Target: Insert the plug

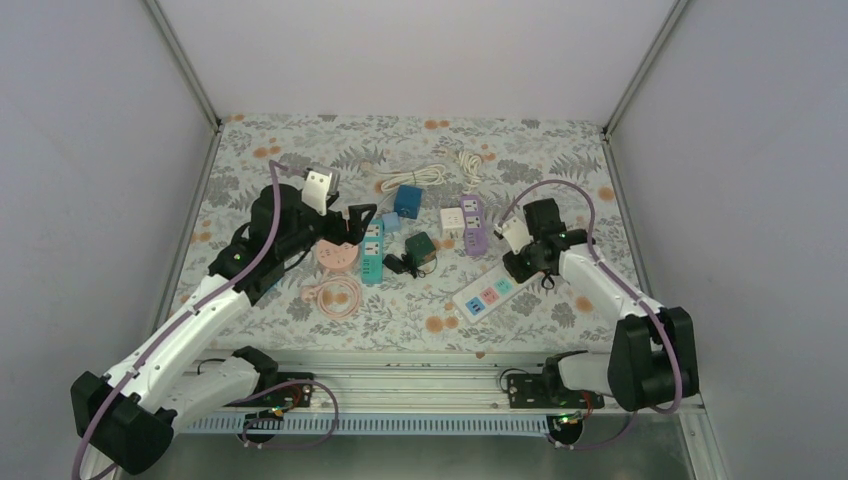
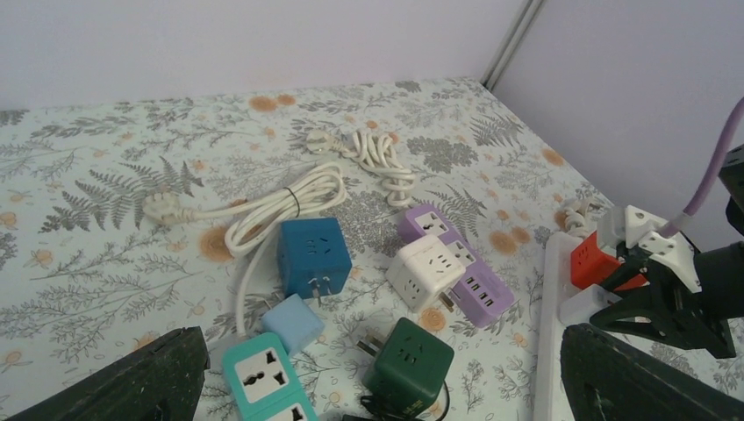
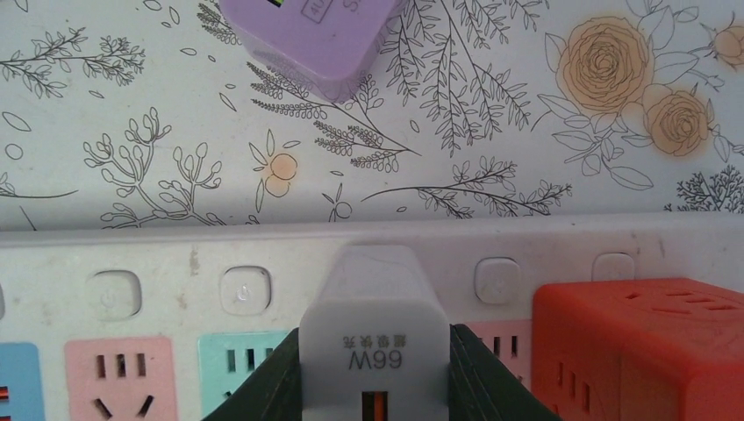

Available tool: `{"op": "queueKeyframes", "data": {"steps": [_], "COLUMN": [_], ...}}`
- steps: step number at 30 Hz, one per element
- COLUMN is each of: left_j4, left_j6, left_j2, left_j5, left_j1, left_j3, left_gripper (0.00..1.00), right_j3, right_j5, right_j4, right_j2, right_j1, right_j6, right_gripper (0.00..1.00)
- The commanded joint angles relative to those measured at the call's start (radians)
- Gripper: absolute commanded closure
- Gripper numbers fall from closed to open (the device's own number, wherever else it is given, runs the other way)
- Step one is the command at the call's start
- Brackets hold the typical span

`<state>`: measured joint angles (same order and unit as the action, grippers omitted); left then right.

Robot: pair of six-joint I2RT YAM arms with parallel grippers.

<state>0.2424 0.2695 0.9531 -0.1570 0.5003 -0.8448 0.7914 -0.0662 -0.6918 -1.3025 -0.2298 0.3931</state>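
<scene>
The floral table point(image 1: 560, 160) fills the top view, both arms reaching in from its near edge. Right of centre lies the white power strip point(image 1: 487, 293), with the right gripper point(image 1: 522, 264) down on its far end; from above, what it holds is hidden. The right wrist view shows it: both fingers point(image 3: 478, 377) are clenched on a white 66W charger plug point(image 3: 375, 333), which stands on the strip's face between a teal socket and a pink one, just beside a red cube adapter point(image 3: 640, 342). Its prongs cannot be seen. The left gripper point(image 1: 355, 225) hovers left of centre; its wrist view shows its fingers point(image 2: 132, 377) spread wide and empty, above a blue cube adapter point(image 2: 313, 254) and a green cube adapter point(image 2: 408, 355).
</scene>
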Motion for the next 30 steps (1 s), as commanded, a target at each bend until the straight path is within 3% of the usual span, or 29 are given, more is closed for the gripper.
{"op": "queueKeyframes", "data": {"steps": [1, 12, 19, 25, 30], "left_j4": [0.003, 0.007, 0.003, -0.002, -0.003], "left_j6": [-0.018, -0.021, -0.023, -0.02, -0.02], "left_j2": [0.011, 0.01, 0.008, 0.011, 0.014], "left_j5": [0.012, 0.019, 0.022, 0.026, 0.031], "left_j1": [-0.002, -0.002, -0.002, -0.002, -0.003], "left_j3": [-0.005, 0.0, 0.004, 0.01, 0.006], "left_gripper": [0.0, 0.0, 0.0, 0.0, 0.0], "right_j3": [-0.067, -0.051, -0.045, 0.007, 0.014], "right_j5": [0.037, -0.013, 0.027, 0.003, -0.022], "right_j4": [-0.055, -0.075, -0.043, -0.041, -0.041], "right_j2": [0.008, -0.043, -0.008, 0.07, 0.091], "right_j1": [-0.019, -0.015, -0.004, 0.007, 0.007], "right_j6": [0.024, 0.036, 0.02, 0.015, 0.027], "right_gripper": [0.73, 0.73, 0.53, 0.44, 0.43]}}
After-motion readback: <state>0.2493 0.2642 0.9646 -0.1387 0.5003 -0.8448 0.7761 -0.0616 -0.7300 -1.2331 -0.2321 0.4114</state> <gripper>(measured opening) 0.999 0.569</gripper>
